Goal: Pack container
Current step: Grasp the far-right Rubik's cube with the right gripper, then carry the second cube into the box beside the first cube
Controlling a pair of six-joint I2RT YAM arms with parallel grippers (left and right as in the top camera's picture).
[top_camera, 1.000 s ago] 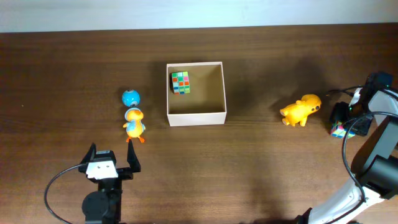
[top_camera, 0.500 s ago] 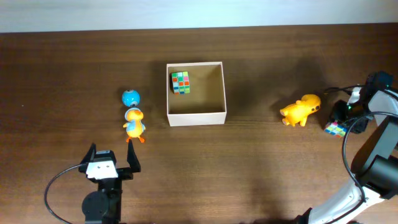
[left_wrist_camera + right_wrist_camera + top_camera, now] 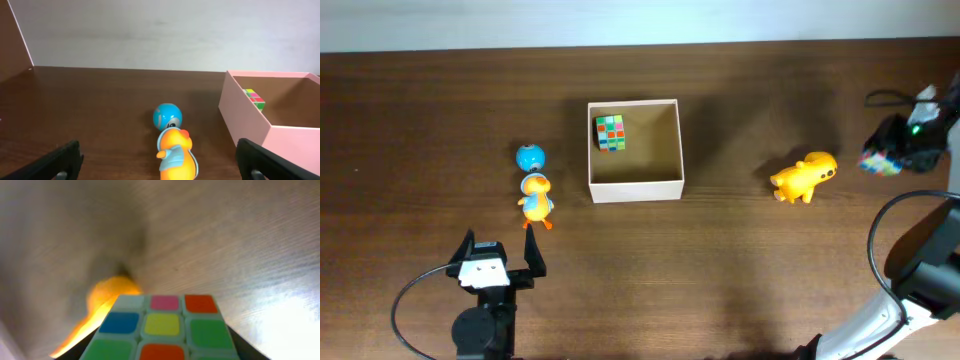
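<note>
– Over at the table's (image 3: 740,270) right edge, what do we log for the right gripper (image 3: 892,151)?
– Clamped on the held cube (image 3: 878,162). Right wrist view has its coloured face (image 3: 160,325) at the bottom middle and shows dark finger edges on both sides of it. We judge it lifted clear of the wood, not resting.
– Left gripper (image 3: 500,243)?
– Fingers spread wide, nothing between them. It sits at the near edge, pointing at the duck (image 3: 535,197) and the blue ball (image 3: 530,157), which touch or nearly touch.
– Container?
– Container (image 3: 635,188) sits mid-table, upright and open. A second cube (image 3: 610,132) lies in its far-left corner; the rest of the floor is bare. Left wrist view shows the container wall (image 3: 245,120) just right of the duck (image 3: 175,152).
– Step?
– We call it carry: cube picked, not yet over the box. The yellow toy (image 3: 803,176) lies between the hand and the container, well apart from both.
– Next move?
– We'd say travel left above the yellow toy with enough height to clear it and the white wall, stop over bare floor, and only then part the fingers. The duck, ball and yellow toy remain to pack, so we're early in the task.
</note>
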